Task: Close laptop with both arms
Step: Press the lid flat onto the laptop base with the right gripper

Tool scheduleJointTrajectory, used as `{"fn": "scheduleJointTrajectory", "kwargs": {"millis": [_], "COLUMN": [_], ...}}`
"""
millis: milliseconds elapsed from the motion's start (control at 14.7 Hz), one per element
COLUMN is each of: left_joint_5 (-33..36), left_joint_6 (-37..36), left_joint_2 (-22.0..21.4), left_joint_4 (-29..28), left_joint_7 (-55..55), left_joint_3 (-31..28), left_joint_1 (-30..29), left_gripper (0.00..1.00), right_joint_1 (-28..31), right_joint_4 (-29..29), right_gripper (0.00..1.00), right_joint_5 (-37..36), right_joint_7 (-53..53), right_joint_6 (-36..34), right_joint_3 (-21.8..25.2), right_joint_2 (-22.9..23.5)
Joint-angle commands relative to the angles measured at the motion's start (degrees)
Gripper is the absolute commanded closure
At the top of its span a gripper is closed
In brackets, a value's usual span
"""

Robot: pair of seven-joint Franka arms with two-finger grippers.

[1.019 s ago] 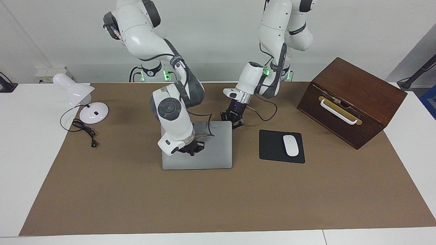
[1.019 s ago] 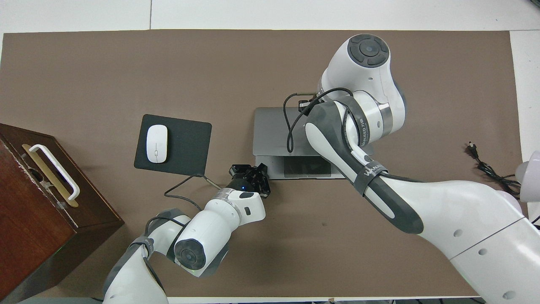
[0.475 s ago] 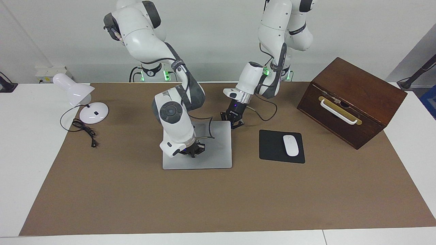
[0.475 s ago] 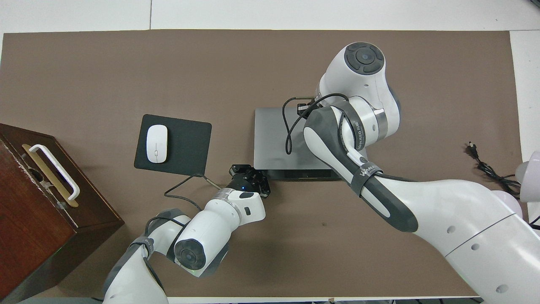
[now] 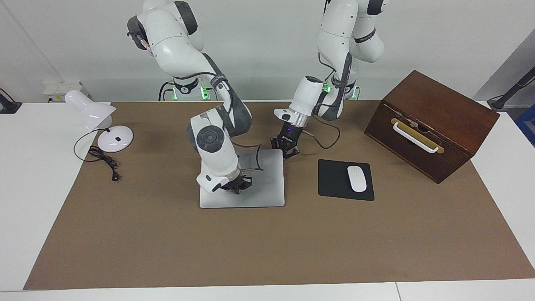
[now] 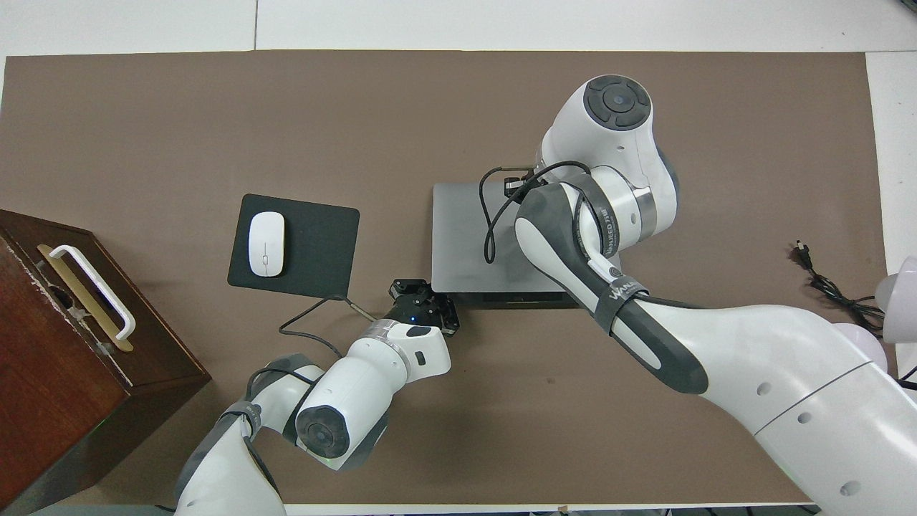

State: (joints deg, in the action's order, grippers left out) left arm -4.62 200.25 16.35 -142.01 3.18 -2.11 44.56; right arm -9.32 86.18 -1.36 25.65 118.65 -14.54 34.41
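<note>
Lid brought almost flat onto the laptop (image 5: 267, 184)

Since a second ago the keyboard has been hidden; only a thin dark gap remains. The right gripper (image 5: 236, 184) is pressed on the lid, the left gripper (image 5: 285, 147) held at the laptop's robot-side corner; both are shut.

You have the laptop (image 5: 250, 184) mid-table, the mouse pad (image 5: 334, 179) beside it toward the left arm's end, the mouse (image 5: 356, 178) on that pad. The wooden box (image 5: 432, 123) sits at that end, the lamp (image 5: 98, 121) at the right arm's end.
</note>
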Motion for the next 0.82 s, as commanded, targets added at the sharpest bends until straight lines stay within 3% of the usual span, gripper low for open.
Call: {"fn": "scheduleJointTrajectory", "kwargs": {"millis": [0, 747], "left_joint_5": [0.0, 0.0], "left_joint_6": [0.4, 0.3], "left_joint_2": [4.1, 4.1], "left_joint_4": [0.9, 0.7], "left_joint_7": [1.3, 1.3], "left_joint_3": [-1.0, -1.0], "left_joint_1": [-0.3, -0.3], "left_gripper": [1.0, 1.0], "right_joint_1": [0.7, 0.6], "right_joint_4": [2.0, 1.9], "right_gripper": [1.0, 1.0], "right_joint_5": [0.9, 1.0], "right_joint_7": [-0.4, 0.2], "right_joint_6": [2.6, 2.7], "right_joint_3": [-0.8, -0.8], "right_joint_2": [0.0, 0.0]}}
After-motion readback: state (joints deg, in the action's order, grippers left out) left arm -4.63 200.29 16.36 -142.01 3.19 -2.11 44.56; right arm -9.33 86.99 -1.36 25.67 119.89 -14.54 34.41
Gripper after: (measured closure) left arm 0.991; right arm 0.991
